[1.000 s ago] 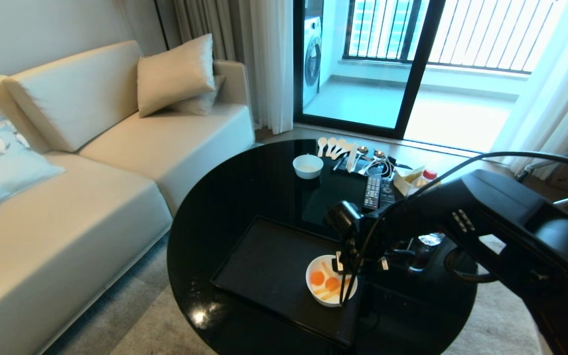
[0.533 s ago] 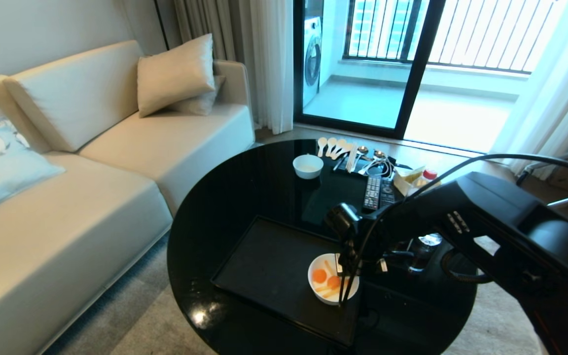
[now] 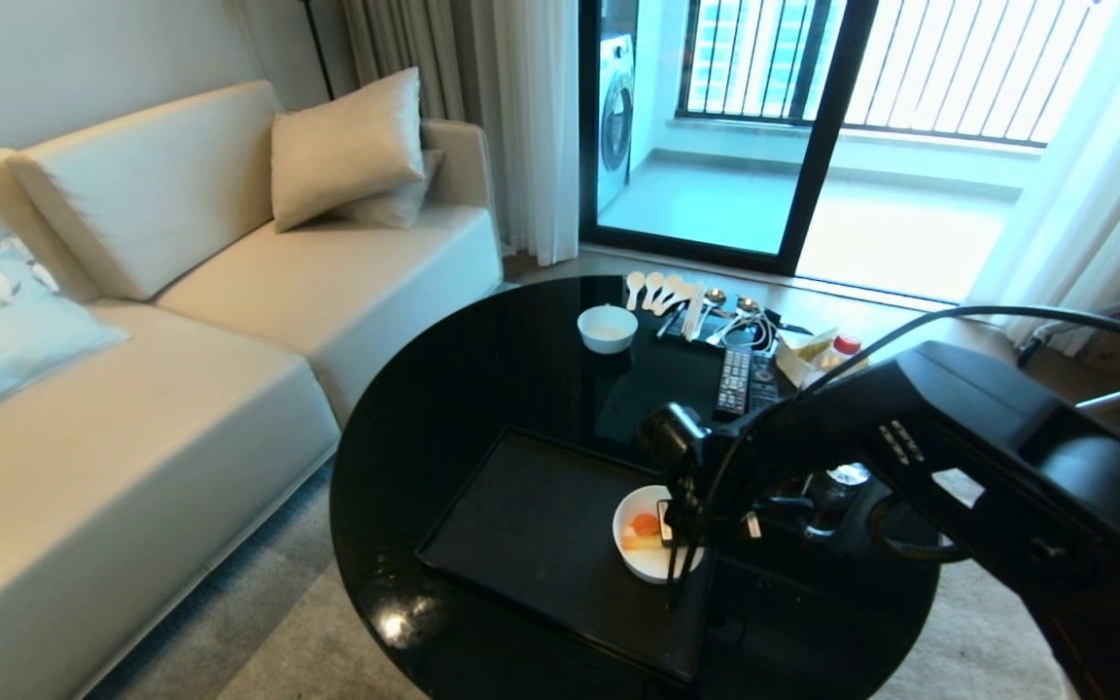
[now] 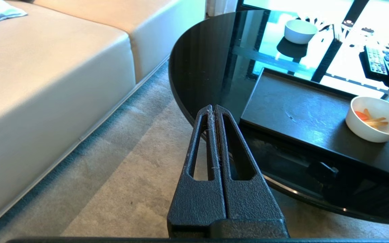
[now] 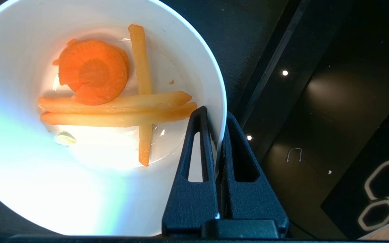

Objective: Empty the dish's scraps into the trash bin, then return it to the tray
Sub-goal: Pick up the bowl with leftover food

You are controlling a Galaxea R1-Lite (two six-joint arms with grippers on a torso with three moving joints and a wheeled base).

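the right gripper (image 5: 216, 135) is pinching the rim of the dish (image 3: 646, 544) at its 3 o'clock side; the dish sits at the tray (image 3: 521, 544)'s 4 o'clock corner, scraps (image 5: 113, 101) inside. next, lift level; no bin visible.

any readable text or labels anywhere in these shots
None can be read.
Remote controls: button markings too small to read.
Red-capped bottle and the packet beside it: any print is too small to read.
Table: pale hexagon outlines in the right wrist view, a sign, not letters.
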